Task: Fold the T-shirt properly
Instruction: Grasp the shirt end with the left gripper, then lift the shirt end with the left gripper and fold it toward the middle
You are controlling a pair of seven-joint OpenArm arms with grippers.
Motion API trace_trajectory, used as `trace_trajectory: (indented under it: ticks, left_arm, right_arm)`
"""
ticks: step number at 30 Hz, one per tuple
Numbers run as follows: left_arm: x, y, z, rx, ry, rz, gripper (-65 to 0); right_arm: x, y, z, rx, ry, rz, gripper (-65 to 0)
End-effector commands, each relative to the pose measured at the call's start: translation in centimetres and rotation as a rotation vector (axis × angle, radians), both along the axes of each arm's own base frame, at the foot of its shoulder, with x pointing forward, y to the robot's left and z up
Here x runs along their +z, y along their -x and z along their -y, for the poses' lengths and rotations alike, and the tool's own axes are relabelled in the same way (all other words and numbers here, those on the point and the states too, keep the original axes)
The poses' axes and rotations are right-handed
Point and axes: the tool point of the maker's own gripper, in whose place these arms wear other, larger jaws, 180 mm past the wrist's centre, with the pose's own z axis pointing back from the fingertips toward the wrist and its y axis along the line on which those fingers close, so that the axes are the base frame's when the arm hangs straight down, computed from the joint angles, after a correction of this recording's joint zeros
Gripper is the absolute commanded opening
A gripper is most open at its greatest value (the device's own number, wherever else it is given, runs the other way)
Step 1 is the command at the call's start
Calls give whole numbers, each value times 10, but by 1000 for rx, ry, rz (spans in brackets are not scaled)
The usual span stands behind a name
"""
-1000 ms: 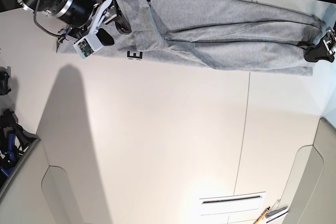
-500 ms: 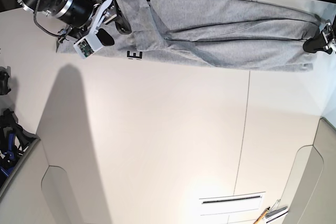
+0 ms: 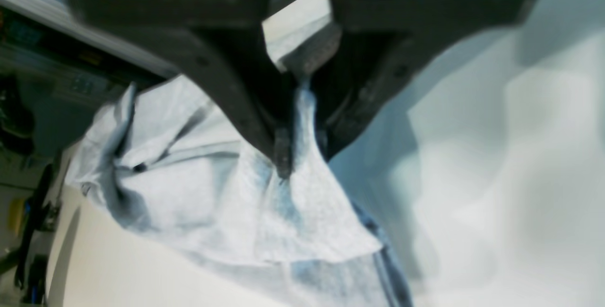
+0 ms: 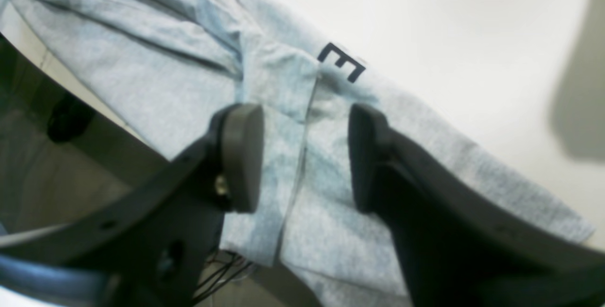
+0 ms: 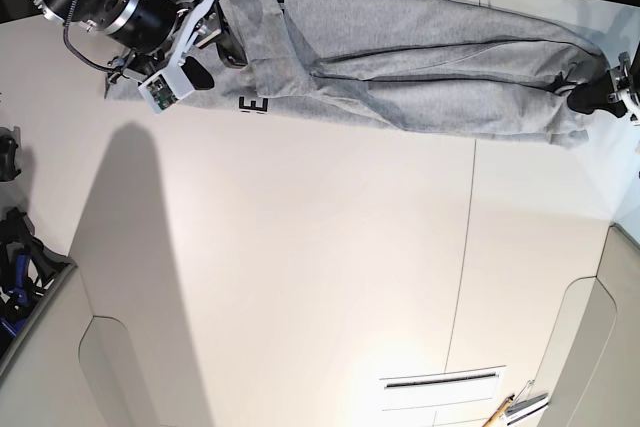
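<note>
Table (image 5: 300,277): white; T-shirt (image 5: 420,67) lies stretched along far edge.
L gripper (image 3: 288,156): clamped on shirt end, prob. to pull it.
R gripper (image 4: 302,156): jaws apart over cloth, holds nothing.

Counter (image 5: 320,277): pale cream, smooth, lit from above; a thin dark seam runs down it right of the middle in the base view.
T-shirt (image 5: 420,67): heather grey, lying stretched in a long creased band along the counter's far edge, reaching almost from one side to the other.
Lettering (image 5: 256,105): a dark block "E" shows on the cloth near the band's left end, on the edge facing the open counter.
Folds: long lengthwise creases run through the band; its left end is bunched and overlapped.
Shadow (image 5: 140,277): a broad grey shadow falls across the left part of the counter.
</note>
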Motion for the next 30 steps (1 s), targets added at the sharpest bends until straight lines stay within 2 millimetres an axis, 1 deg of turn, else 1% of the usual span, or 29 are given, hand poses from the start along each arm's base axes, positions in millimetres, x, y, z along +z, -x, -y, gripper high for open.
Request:
trace_trajectory:
  ticks: [1,6,8,11,13,17,20,22,24,26,30]
  left_arm:
    - [19,-12,-4,-26,-23,54,-650]
    - [36,-21,13,-132,-56,99,-650]
    - [40,-20,21,-171,-67,107,-650]
    - [43,-14,37,-235,-79,123,-650]
    - [45,-9,55,-283,-73,141,-650]
    - [53,-1,106,-383,-34,220,-650]
    - [66,4,146,-445,2,303,-650]
    - [75,6,167,-473,22,354,-650]
    - [82,5,182,-477,46,397,-650]
    - [87,2,193,-453,78,437,-650]
    - [85,3,208,-416,139,453,-650]
  right_arm:
    - [9,-4,-1,-2,-12,40,-357]
    - [6,-8,7,-33,33,51,-357]
    - [5,-10,12,-45,51,54,-357]
    - [3,-13,27,-102,92,49,-357]
    - [3,-17,39,-149,114,54,-357]
    - [7,-25,64,-223,150,76,-357]
    - [10,-26,86,-284,181,88,-357]
    - [12,-26,102,-326,205,92,-357]
    - [14,-25,117,-369,229,96,-357]
    - [17,-23,133,-414,253,100,-357]
    - [26,-21,162,-497,286,129,-357]
